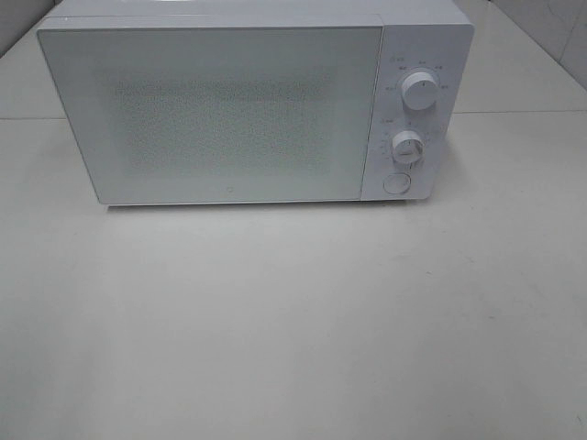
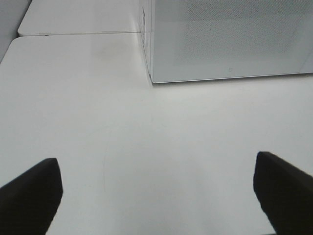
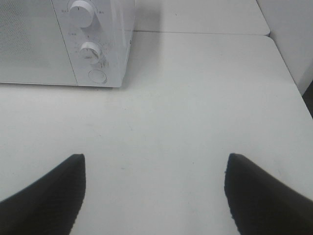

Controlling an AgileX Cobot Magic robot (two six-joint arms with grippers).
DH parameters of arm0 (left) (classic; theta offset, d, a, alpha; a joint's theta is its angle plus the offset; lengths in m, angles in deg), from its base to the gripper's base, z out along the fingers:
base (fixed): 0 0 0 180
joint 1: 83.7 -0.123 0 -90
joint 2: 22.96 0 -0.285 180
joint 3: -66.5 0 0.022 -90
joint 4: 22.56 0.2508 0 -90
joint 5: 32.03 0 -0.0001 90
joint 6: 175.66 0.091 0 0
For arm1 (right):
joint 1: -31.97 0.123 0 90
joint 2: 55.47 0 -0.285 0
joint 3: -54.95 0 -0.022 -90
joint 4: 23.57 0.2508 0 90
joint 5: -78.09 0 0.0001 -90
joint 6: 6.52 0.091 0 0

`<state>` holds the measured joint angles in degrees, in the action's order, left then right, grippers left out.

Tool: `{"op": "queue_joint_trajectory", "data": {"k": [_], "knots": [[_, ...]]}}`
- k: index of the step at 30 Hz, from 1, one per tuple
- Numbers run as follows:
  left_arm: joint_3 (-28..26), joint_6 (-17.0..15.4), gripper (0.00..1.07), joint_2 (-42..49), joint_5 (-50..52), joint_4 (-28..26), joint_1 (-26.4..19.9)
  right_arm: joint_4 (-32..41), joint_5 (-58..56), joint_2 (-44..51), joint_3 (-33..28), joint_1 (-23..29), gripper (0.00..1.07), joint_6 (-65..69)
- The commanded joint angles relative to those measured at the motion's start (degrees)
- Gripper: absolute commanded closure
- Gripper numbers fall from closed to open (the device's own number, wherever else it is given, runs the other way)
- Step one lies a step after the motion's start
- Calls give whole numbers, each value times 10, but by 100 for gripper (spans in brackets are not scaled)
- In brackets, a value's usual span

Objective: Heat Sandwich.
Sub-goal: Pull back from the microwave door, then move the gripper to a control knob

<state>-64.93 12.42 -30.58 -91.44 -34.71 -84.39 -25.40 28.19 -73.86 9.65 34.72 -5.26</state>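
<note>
The microwave [image 1: 257, 105] stands at the counter's [image 1: 293, 321] far edge with its door [image 1: 183, 137] closed. The frosted panel hides whatever is inside. The sandwich shows in no view, so its place relative to either claw cannot be told.

The high view shows the whole front, with the upper knob [image 1: 421, 90], lower knob [image 1: 407, 147] and button [image 1: 396, 183], but neither claw. The left wrist view shows the left claw [image 2: 156, 161] above bare counter near the microwave's left front corner, spread wide and holding nothing. The right wrist view shows the right claw [image 3: 155, 158] over the counter before the knob end, also parted wide and empty.
</note>
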Motion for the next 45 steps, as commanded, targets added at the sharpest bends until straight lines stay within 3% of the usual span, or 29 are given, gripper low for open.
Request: {"op": "queue_joint_trajectory", "data": {"k": [1, 45], "knots": [[-1, -2, 3, 15, 9, -3, -2, -1, 37, -17, 5, -2, 31, 0], [-1, -2, 3, 15, 9, -3, -2, -1, 475, -388, 2, -2, 31, 17]]}}
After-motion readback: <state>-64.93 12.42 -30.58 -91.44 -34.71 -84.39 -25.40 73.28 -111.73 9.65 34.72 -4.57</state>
